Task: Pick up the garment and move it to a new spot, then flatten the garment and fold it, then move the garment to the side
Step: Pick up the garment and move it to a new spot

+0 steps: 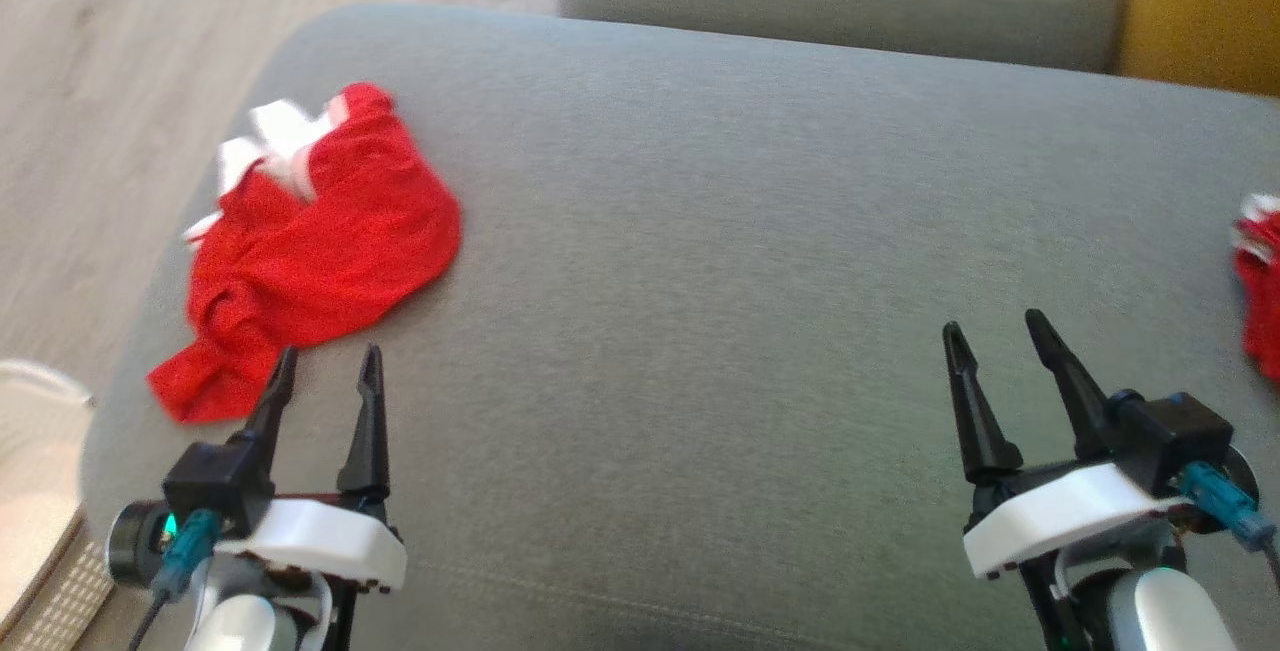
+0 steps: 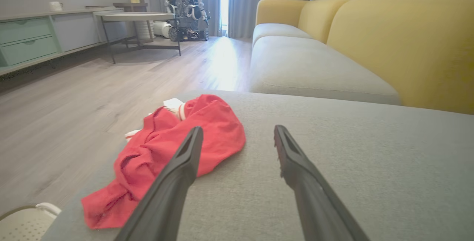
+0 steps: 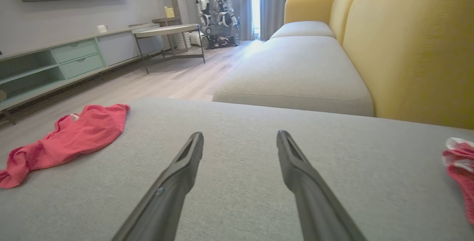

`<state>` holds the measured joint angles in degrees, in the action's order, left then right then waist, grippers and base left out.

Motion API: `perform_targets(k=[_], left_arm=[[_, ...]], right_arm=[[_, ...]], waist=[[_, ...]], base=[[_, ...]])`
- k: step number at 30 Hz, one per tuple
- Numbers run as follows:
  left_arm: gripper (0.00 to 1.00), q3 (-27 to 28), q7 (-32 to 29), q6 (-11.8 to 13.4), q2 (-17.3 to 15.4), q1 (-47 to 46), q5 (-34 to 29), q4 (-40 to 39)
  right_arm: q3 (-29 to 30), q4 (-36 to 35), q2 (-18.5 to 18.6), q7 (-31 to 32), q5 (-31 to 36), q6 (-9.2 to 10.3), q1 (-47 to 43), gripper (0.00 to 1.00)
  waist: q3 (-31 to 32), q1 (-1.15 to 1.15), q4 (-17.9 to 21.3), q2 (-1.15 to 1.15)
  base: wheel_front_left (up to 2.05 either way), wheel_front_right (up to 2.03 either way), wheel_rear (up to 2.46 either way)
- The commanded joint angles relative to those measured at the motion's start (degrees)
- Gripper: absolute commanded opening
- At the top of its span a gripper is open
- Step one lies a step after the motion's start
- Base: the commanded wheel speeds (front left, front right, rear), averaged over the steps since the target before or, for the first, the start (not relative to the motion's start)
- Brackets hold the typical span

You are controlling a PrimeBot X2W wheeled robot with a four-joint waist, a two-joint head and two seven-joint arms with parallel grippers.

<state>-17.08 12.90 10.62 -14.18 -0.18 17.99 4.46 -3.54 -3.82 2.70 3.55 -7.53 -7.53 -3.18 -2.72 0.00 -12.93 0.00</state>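
Near garment (image 1: pixel 320 231), left tool (image 1: pixel 331 351) agape

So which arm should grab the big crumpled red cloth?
Probably left. The left end effector is open, its fingertips right beside the red garment; the right end effector sits far across the grey cushion.

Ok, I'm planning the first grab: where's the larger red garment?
In the head view the red garment lies crumpled at the left end of the grey sofa cushion, by its floor-side edge, just ahead of the open left gripper.
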Motion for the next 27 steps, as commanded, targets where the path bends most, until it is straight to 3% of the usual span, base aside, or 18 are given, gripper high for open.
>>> perform_targets(k=[1, 8, 27], left_arm=[[1.0, 2.87, 0.72, 0.33, -1.16, -2.84, 0.38, -1.39], [1.0, 3.38, 1.18, 0.56, -1.17, -2.36, 0.87, -0.81], [1.0, 3.28, 1.75, 0.41, -0.53, -3.08, 1.38, 0.58]], right_arm=[[-1.7, -2.37, 0.18, 0.2, 0.31, 0.04, 2.0, 1.0], [-3.16, -2.51, 0.18, 0.89, 0.59, 0.04, 2.41, 1.0], [-3.3, -2.37, 0.18, 1.35, 0.17, 0.04, 2.34, 1.0]], waist=[[0.02, 0.0, -3.5, 0.0], [0.46, 0.0, -8.41, 0.0], [0.13, 0.0, -8.85, 0.0]], base=[[0.0, 0.0, 0.0], [0.0, 0.0, 0.0], [0.0, 0.0, 0.0]])
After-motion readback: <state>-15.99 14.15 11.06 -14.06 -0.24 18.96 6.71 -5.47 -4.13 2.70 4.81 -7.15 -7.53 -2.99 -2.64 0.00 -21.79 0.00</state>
